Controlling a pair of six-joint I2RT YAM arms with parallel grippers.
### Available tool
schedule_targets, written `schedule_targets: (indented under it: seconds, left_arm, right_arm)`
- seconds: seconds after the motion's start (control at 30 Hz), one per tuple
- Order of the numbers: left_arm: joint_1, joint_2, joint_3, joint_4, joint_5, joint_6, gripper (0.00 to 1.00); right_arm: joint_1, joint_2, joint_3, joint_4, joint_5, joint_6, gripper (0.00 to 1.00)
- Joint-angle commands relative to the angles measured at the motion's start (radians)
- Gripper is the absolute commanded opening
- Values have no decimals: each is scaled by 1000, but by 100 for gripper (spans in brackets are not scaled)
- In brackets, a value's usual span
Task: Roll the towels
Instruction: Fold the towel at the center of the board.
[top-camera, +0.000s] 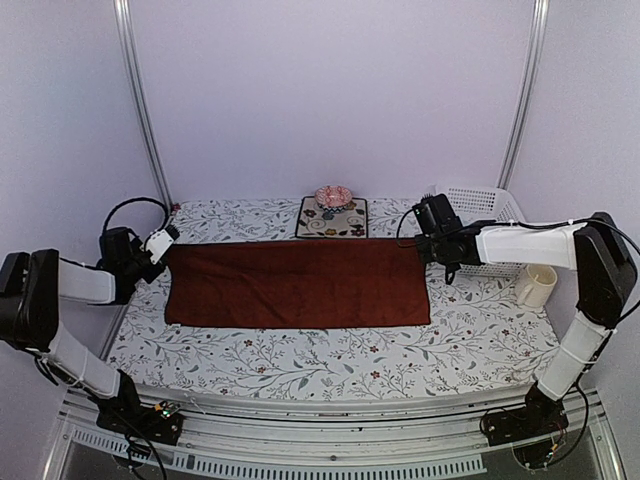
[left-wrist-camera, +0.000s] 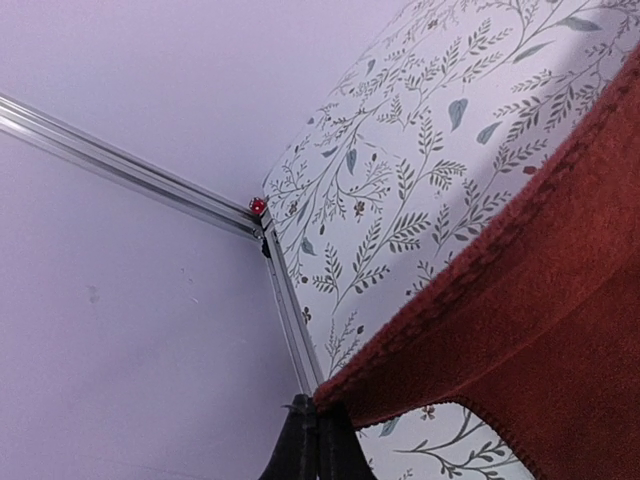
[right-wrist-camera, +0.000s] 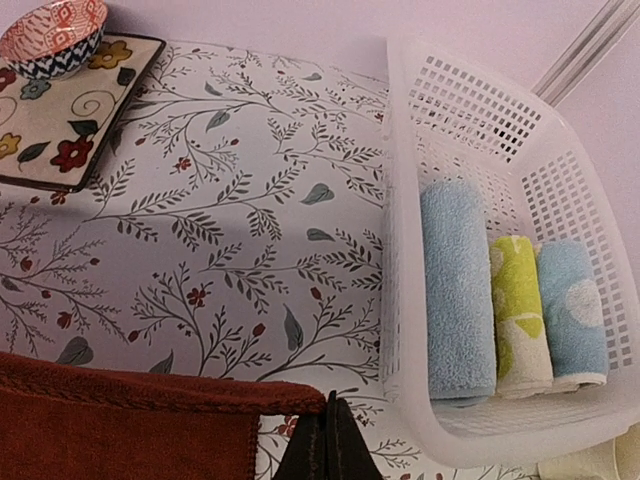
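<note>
A large dark red towel (top-camera: 297, 284) is held up by its far edge over the middle of the floral table covering. My left gripper (top-camera: 165, 245) is at its far left corner. In the left wrist view the black fingers (left-wrist-camera: 318, 425) are shut on that corner of the red towel (left-wrist-camera: 540, 300), which is lifted a little. My right gripper (top-camera: 428, 246) is at the far right corner. Its tips (right-wrist-camera: 331, 425) are pressed together on the edge of the red towel (right-wrist-camera: 120, 430). Three rolled towels lie in the white basket (right-wrist-camera: 400, 250): pale blue (right-wrist-camera: 455, 290), yellow-green (right-wrist-camera: 518, 310) and dotted light blue (right-wrist-camera: 572, 310).
A square cream floral mat (top-camera: 332, 217) with a patterned bowl (top-camera: 333, 196) on it sits just behind the towel. The white basket (top-camera: 480, 205) stands at the back right, with a cream cup (top-camera: 535, 285) in front of it. Metal frame posts (top-camera: 140, 100) rise at both back corners.
</note>
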Motion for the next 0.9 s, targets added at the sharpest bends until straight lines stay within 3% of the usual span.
schedule_targets:
  seconds: [0.0,0.3,0.63,0.87]
  left_arm:
    - [19,6,39,35,-31,-27,0]
    - [20,-6,3,-39,66,66,0]
    - [25,-48,-62,-33,63,102,0]
    - [42,-124,-104,-115,119,140,0]
  right_arm:
    - [-43,23,45,61,78,-55,2]
    - [-46,14,-7,58,-48,-41,2]
    - [0,-41,-94,19,-83,9,2]
    - [16,-53,-123,-5,-104,24,2]
